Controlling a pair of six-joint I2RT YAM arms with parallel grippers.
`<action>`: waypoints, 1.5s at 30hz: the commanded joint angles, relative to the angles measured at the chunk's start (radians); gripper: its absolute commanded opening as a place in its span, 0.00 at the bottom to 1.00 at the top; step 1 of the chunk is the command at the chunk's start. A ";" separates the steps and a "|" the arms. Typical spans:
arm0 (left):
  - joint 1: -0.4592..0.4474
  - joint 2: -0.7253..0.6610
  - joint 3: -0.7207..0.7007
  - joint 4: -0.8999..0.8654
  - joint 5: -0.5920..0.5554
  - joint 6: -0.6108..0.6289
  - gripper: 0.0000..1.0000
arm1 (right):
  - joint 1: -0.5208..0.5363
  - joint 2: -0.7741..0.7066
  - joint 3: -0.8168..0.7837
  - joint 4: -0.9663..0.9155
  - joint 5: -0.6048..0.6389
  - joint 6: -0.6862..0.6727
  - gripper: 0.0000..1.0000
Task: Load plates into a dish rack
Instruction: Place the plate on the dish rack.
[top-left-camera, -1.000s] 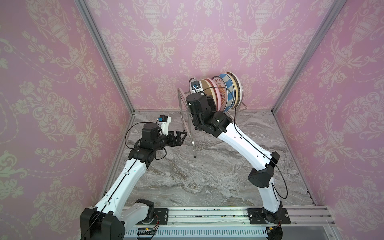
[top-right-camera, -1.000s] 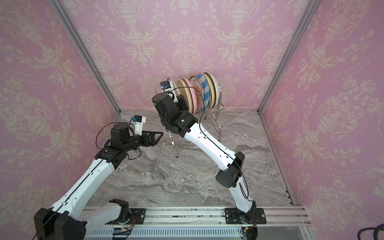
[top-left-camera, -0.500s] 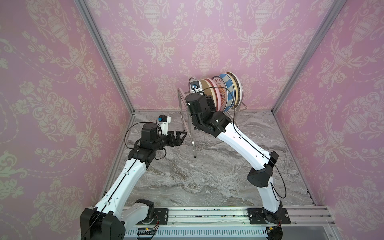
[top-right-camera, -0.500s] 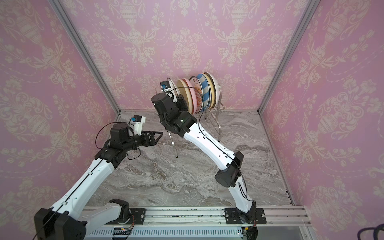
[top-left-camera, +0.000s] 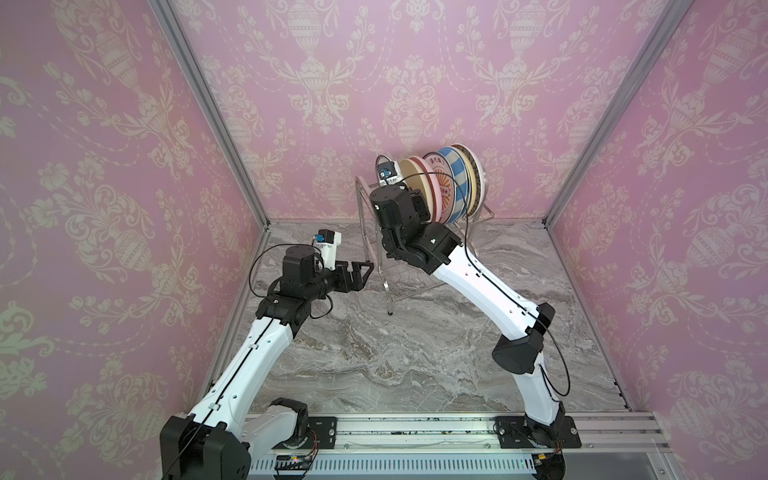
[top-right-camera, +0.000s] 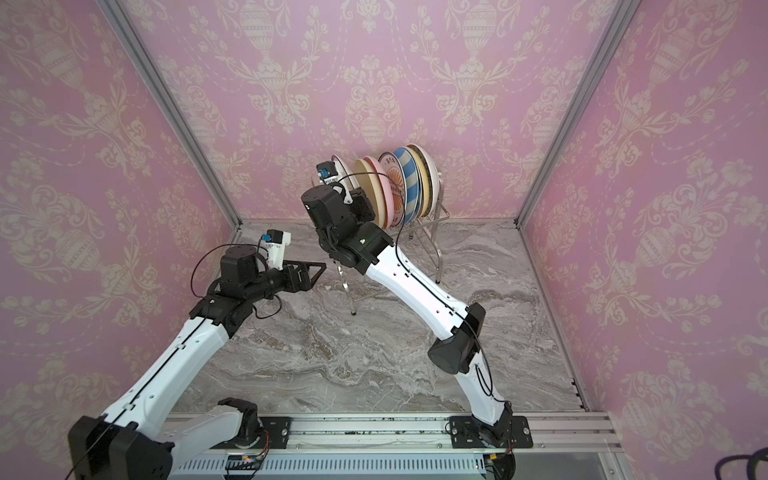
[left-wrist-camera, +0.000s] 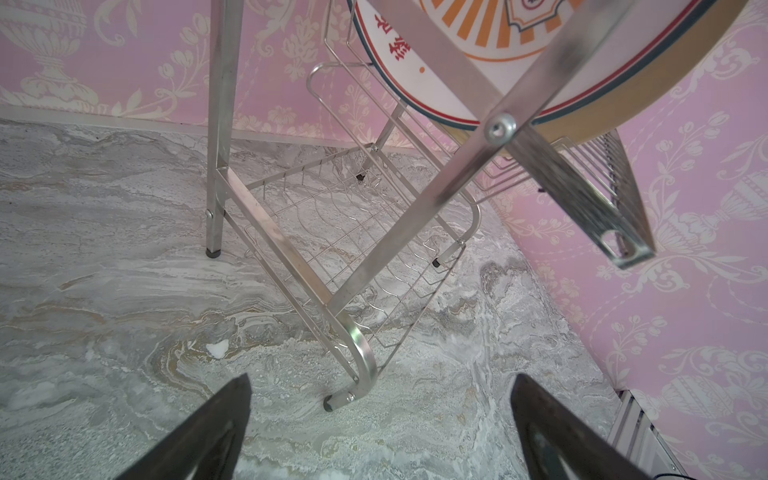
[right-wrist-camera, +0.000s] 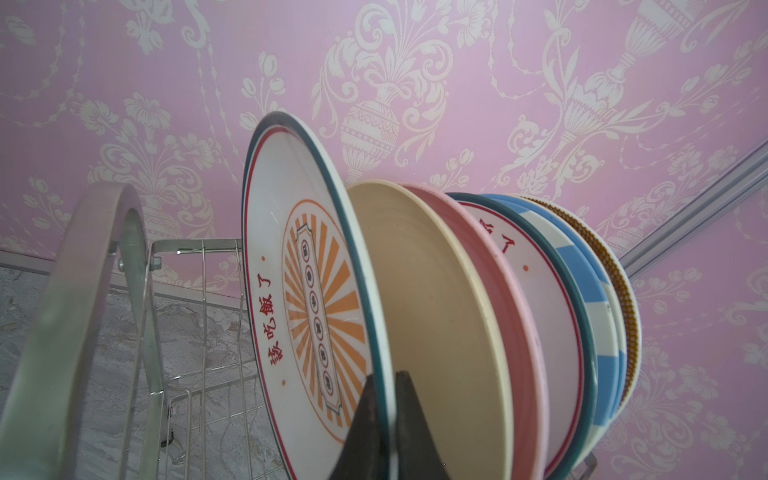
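Two arms reach over the marble table (top-left-camera: 374, 353). The left gripper (top-left-camera: 365, 270) hangs with its jaws apart, just beside the front leg of the single dish rack (left-wrist-camera: 222, 104). Farther back, the right gripper (right-wrist-camera: 386, 376) is clamped on the rim of a sunburst plate (right-wrist-camera: 316, 299). That plate heads a row of at least seven plates (top-right-camera: 409, 183) standing on edge in the rack's upper shelf.

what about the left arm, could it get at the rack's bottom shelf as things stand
Probably yes: the left gripper hangs open and empty beside the dish rack, whose bottom shelf is bare. Only the crossed side bars partly stand between.
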 joint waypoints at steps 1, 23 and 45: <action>0.010 -0.001 -0.003 0.007 0.030 0.012 0.99 | 0.002 0.031 0.022 -0.060 -0.023 0.053 0.00; 0.011 -0.008 -0.017 0.010 0.027 0.004 0.99 | 0.002 -0.013 0.013 -0.067 -0.050 0.051 0.15; 0.011 -0.005 -0.012 0.014 0.026 -0.010 0.99 | -0.029 0.022 0.083 0.022 -0.071 -0.083 0.00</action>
